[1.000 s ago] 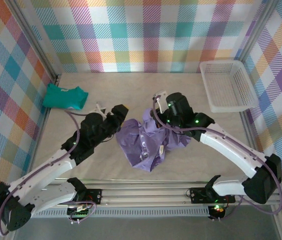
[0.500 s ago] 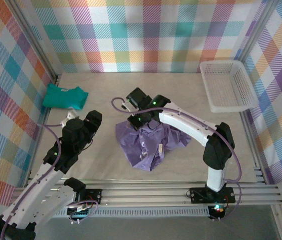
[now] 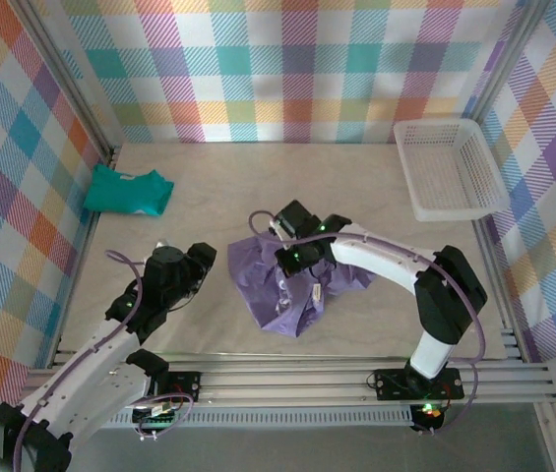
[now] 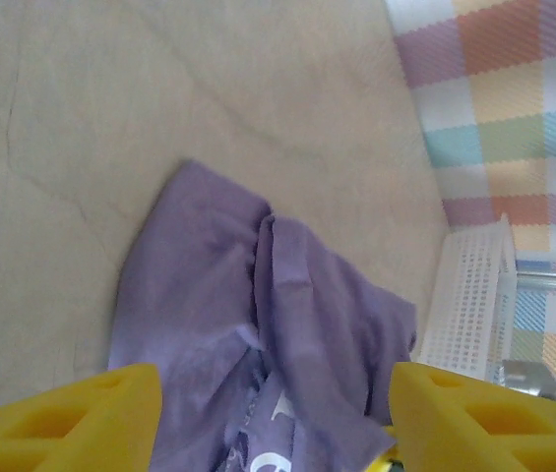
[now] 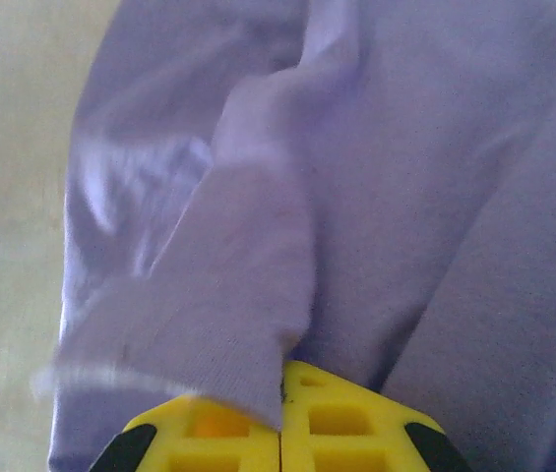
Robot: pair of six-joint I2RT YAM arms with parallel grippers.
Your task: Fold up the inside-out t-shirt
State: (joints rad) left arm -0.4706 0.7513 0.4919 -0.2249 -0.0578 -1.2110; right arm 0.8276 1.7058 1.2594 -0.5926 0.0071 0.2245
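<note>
Left gripper (image 3: pixel 199 264) hangs well above the table at about nine o'clock of the t-shirt (image 3: pixel 279 287), just beside its edge and not touching it. In its wrist view the left gripper (image 4: pixel 276 398) has its yellow fingers (image 4: pixel 71 418) spread wide apart with nothing between them, and the t-shirt (image 4: pixel 287 295) lies straight ahead at twelve o'clock.

Right gripper (image 3: pixel 287 261) is up over the heap at its eleven o'clock side. Seen from the wrist, the right gripper (image 5: pixel 279 428) has its fingers pressed together, and a narrow fold of the t-shirt (image 5: pixel 405 197) runs down into the seam between them, so I judge it pinched on the cloth.

That t-shirt sits crumpled in the middle of the table (image 3: pixel 258 177), layers overlapping, with a white tag (image 3: pixel 315 292) showing toward its four o'clock side. Farther off, a teal plastic packet lies at ten o'clock and a white basket (image 3: pixel 450 167) stands at two o'clock, both well apart from the heap.

Risks, as I judge them:
- The pinch takes only a small bit of soft cloth, so a quick pull could slip it free.
- With the layers bunched, the hold may catch two plies together, and spreading would then twist the shirt instead of opening it.
- The open left gripper may push the edge along the table and not get under it.
</note>
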